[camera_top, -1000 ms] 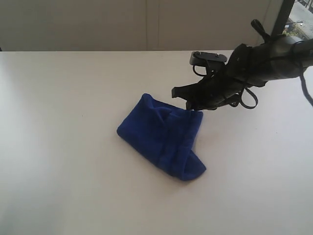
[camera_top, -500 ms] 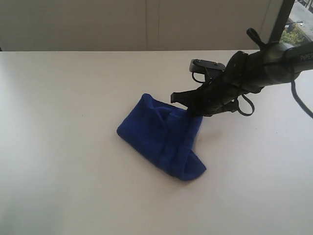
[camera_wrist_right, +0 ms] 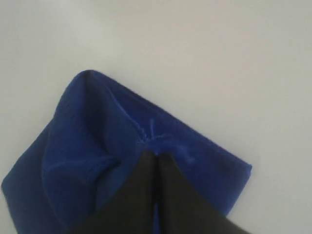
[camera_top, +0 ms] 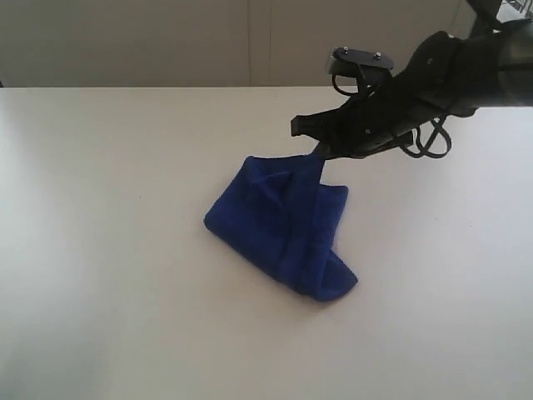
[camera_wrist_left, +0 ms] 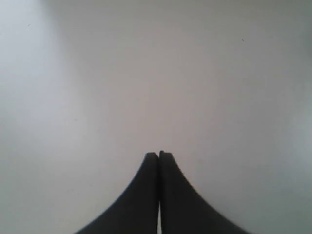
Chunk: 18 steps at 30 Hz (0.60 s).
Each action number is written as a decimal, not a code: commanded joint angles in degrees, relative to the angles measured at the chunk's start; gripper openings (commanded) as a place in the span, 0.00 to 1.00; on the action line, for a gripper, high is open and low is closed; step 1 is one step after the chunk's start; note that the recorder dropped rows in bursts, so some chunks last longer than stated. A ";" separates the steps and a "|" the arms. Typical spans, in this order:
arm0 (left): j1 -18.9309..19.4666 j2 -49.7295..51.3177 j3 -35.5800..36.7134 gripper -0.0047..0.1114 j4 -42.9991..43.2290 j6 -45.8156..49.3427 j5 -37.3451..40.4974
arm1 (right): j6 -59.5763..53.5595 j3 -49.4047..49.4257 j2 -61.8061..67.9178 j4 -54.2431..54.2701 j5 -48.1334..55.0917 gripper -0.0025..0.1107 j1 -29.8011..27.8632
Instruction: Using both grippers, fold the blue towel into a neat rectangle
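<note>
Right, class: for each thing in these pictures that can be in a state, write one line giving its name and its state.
Deep blue soft cloth towel: crumpled and part-folded on the white table, one edge drawn up into a peak.
Right black pincer gripper: shut on the towel's raised edge.
Left black pincer gripper: shut, holding nothing, above the table.

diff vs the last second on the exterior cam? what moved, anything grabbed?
The black right hand, now shut on the far edge of the deep royal-blue microfibre towel, rose from low beside the cloth and pulled that edge up into a peak. The towel's body slid slightly to the right in that view. Unchanged: most of the towel still lies crumpled on the white table.
</note>
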 commanded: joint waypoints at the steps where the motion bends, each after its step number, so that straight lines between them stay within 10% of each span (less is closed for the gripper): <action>1: -0.33 -0.24 0.40 0.04 -0.01 0.04 0.42 | -1.90 1.28 -0.30 -0.32 4.08 0.02 0.01; 18: -0.33 -0.24 0.40 0.04 -0.01 0.04 0.42 | -20.61 4.41 -0.05 15.50 9.06 0.02 8.11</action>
